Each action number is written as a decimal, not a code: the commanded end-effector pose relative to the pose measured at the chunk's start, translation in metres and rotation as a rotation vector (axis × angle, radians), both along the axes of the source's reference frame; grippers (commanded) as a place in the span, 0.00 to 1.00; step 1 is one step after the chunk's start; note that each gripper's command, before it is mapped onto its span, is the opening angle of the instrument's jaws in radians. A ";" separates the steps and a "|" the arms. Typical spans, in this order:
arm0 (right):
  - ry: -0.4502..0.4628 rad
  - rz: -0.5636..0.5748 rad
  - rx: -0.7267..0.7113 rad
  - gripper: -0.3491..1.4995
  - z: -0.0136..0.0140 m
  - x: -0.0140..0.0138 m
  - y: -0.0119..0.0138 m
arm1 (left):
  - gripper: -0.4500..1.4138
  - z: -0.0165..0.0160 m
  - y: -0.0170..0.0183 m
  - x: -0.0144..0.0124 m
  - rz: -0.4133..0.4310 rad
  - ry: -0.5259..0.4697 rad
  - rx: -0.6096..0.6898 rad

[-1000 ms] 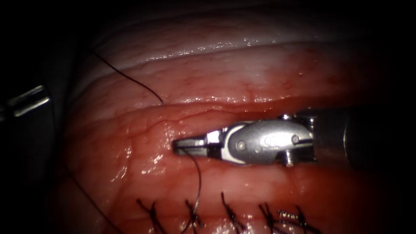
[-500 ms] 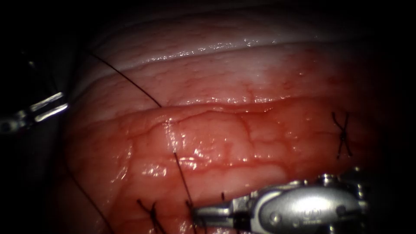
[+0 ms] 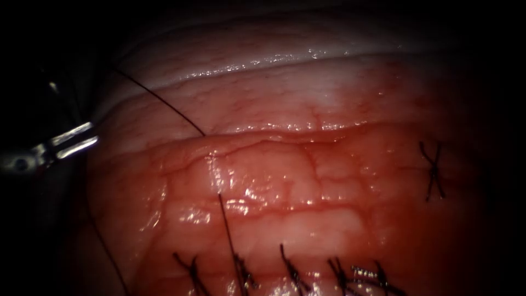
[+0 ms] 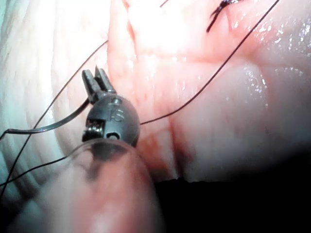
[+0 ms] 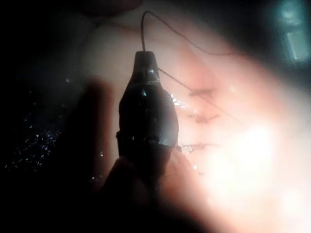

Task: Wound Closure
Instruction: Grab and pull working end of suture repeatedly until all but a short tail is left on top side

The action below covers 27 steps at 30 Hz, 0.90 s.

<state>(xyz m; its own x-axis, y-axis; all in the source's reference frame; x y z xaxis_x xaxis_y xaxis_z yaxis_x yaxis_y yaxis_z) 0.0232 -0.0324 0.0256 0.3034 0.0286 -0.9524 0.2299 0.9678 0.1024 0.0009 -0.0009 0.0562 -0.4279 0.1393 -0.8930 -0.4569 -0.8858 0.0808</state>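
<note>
Right arm's slim dark needle driver (image 5: 144, 54) has its jaws pressed together on the thin black thread (image 3: 227, 230), which leaves their very tip. The left arm's silver needle driver (image 3: 74, 141) hangs off the tissue's left margin with its 2 jaws slightly spread and the curved needle between them.

That thread comes out of the glistening pink-red pork tissue (image 3: 307, 98) at mid-field and runs straight down toward the lower edge. A second run (image 3: 164, 104) goes from the dark crease of the cut (image 3: 285, 130) up and to the left. In the left wrist view a thicker dark curved strand (image 4: 53, 125) lies beside the left tool. It is the needle, but I cannot tell whether it sits in the tissue.

Judged risk: the straight run looks taut, so a hard pull could tear the soft wet tissue where it exits, or snap the thread at the pinch.

Red, wet tissue runs along the cut. A row of 5 dark knotted stitches (image 3: 290, 268) lines the lower edge, the taut run crossing among them, where it could snag. 1 cross-shaped stitch (image 3: 433, 171) sits far right.
</note>
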 end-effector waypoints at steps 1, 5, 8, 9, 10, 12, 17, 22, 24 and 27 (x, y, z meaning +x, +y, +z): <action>0.044 0.024 -0.043 0.22 0.0007 0.0008 0.0014 | 0.00 0.0006 0.0000 -0.0007 0.004 0.000 0.000; 0.123 0.101 -0.112 0.75 0.0027 0.0006 0.0058 | 0.00 0.0006 -0.0002 -0.0009 0.010 0.000 0.000; 0.121 0.146 -0.200 0.93 0.0060 0.0009 0.0096 | 0.00 0.0007 -0.0002 -0.0009 0.012 -0.002 0.000; 0.121 0.146 -0.200 0.93 0.0060 0.0009 0.0096 | 0.00 0.0007 -0.0002 -0.0009 0.012 -0.002 0.000; 0.095 0.163 -0.225 0.97 0.0077 0.0014 0.0108 | 0.00 0.0007 -0.0002 -0.0008 0.014 -0.001 0.001; 0.069 0.180 -0.239 0.97 0.0098 0.0020 0.0119 | 0.00 0.0007 -0.0001 -0.0008 0.012 -0.004 0.005; 0.023 0.206 -0.272 0.98 0.0156 0.0028 0.0146 | 0.00 0.0007 -0.0002 -0.0008 0.012 -0.003 0.005; 0.001 0.219 -0.297 0.97 0.0205 0.0035 0.0156 | 0.00 0.0007 -0.0002 -0.0008 0.012 -0.004 0.005; -0.003 0.214 -0.306 0.97 0.0211 0.0037 0.0155 | 0.00 0.0008 -0.0002 -0.0008 0.012 -0.004 0.005; -0.002 0.219 -0.275 0.97 0.0226 0.0047 0.0152 | 0.00 0.0008 -0.0002 -0.0008 0.012 -0.004 0.004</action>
<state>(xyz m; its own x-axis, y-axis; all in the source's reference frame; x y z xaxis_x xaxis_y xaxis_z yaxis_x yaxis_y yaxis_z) 0.0271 -0.0171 0.0477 0.3213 -0.1600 -0.9334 0.0132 0.9863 -0.1645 0.0006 -0.0012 0.0565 -0.4274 0.1387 -0.8934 -0.4469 -0.8914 0.0754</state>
